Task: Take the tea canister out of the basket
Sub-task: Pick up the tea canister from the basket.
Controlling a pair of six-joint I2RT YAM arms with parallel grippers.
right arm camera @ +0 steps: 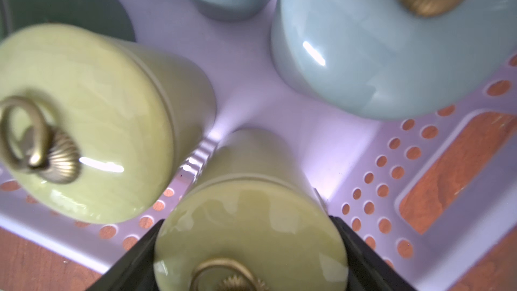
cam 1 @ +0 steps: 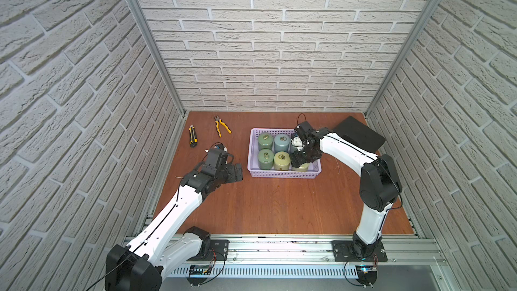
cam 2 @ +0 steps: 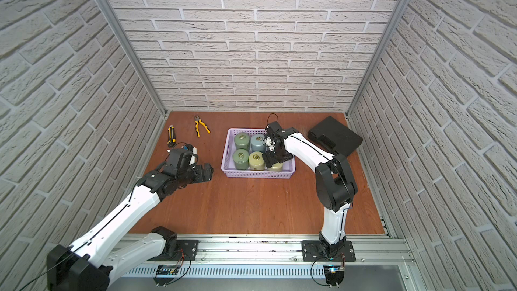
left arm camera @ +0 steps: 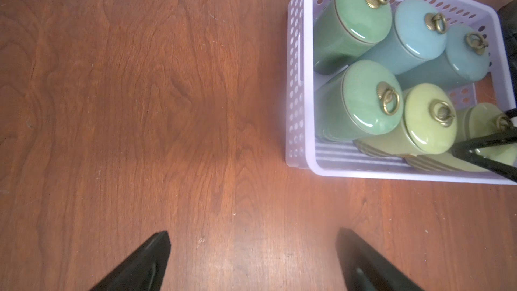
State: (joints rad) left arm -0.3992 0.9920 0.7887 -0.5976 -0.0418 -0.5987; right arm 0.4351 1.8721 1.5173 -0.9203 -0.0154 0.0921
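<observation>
The lavender basket [cam 1: 282, 174] [cam 2: 257, 174] stands at the back of the wooden table and holds several tea canisters in green, blue and yellow-green, each with a brass ring on its lid. My right gripper [cam 1: 303, 160] [right arm camera: 247, 222] reaches down into the front right corner. Its two fingers press the sides of the yellow-green tea canister [right arm camera: 251, 233] [cam 1: 300, 167] standing there. My left gripper [cam 1: 237, 173] [left arm camera: 251, 232] hovers open over bare wood left of the basket [left arm camera: 307, 79], holding nothing.
Yellow-handled pliers [cam 1: 222, 125] and a utility knife [cam 1: 192, 135] lie at the back left. A black case [cam 1: 359, 132] sits behind the basket to the right. Brick walls close in three sides of the table.
</observation>
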